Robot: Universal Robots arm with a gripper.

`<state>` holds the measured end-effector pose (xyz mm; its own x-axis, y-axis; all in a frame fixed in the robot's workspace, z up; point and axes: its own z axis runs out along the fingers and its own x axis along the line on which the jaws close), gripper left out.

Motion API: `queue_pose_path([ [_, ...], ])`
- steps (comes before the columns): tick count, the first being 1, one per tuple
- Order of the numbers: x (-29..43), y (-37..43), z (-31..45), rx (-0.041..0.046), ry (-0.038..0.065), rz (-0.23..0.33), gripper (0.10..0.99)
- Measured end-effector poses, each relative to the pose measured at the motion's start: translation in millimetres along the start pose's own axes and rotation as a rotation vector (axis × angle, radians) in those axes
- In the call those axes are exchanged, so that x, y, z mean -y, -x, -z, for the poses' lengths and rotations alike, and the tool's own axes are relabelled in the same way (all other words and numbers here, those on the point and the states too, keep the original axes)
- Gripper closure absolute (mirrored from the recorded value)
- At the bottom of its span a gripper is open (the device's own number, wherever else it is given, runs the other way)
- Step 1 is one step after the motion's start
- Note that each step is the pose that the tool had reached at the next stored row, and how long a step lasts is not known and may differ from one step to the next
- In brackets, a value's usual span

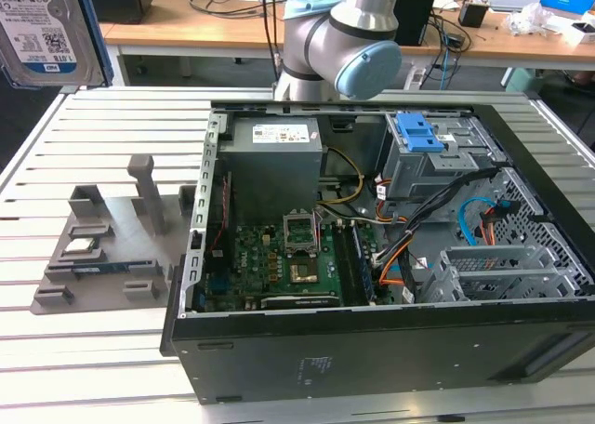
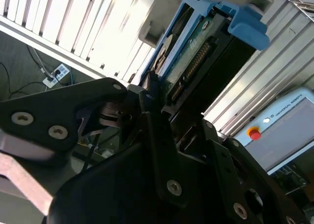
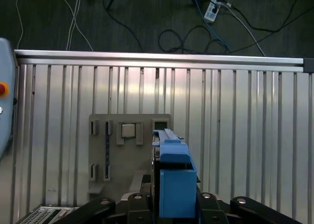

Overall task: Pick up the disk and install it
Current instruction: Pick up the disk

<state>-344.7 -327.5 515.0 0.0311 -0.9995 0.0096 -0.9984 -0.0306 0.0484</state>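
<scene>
The gripper [image 2: 172, 107] is clamped on the disk [image 2: 189, 52], its black fingers [image 2: 156, 135] pressing both flat sides at the connector end, while the blue carrier frame juts out beyond them in both wrist views. The disk [image 3: 174, 180] hangs in the air clear of the slatted table [image 3: 245, 135], with the grey parts rack [image 3: 130, 150] lying on the table below it. In the exterior view the disk [image 1: 42, 24] shows label-side at the upper left, well apart from the open computer case [image 1: 372, 359], and the rack [image 1: 102, 247] sits just beside that case, toward the table's edge on the exterior view's left.
</scene>
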Motion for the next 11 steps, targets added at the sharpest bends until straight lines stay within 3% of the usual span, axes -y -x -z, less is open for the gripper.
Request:
queue_pose_path([
  [7, -1.0, -0.2, 19.9, 0.0000, 0.000, 0.000, 0.722],
  [11, -1.8, -0.4, 36.4, 0.0000, 0.000, 0.000, 0.722],
])
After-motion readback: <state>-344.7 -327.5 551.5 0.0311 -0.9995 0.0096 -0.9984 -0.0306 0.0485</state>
